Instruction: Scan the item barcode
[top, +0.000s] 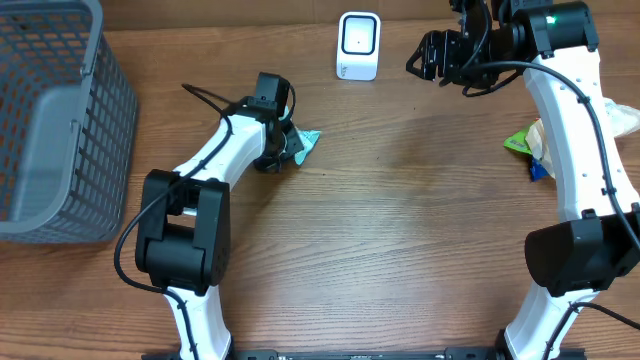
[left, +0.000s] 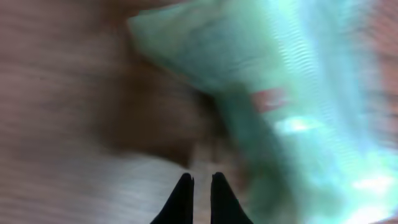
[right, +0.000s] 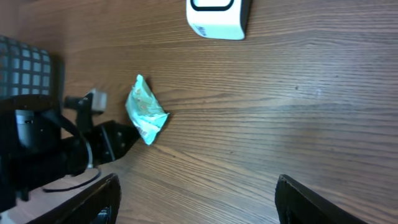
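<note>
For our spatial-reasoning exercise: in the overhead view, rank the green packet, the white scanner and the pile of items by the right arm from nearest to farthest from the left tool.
1. green packet, right at the left tool.
2. white scanner, at the back, middle.
3. pile of items, far right.

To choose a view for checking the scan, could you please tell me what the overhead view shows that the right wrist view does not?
Only overhead: the other items at the wooden table's right edge, and more of the grey basket. Only right wrist: the teal packet closer up. Both: the white scanner, the teal packet, the left gripper at its edge, the right gripper's fingers, and the table.
</note>
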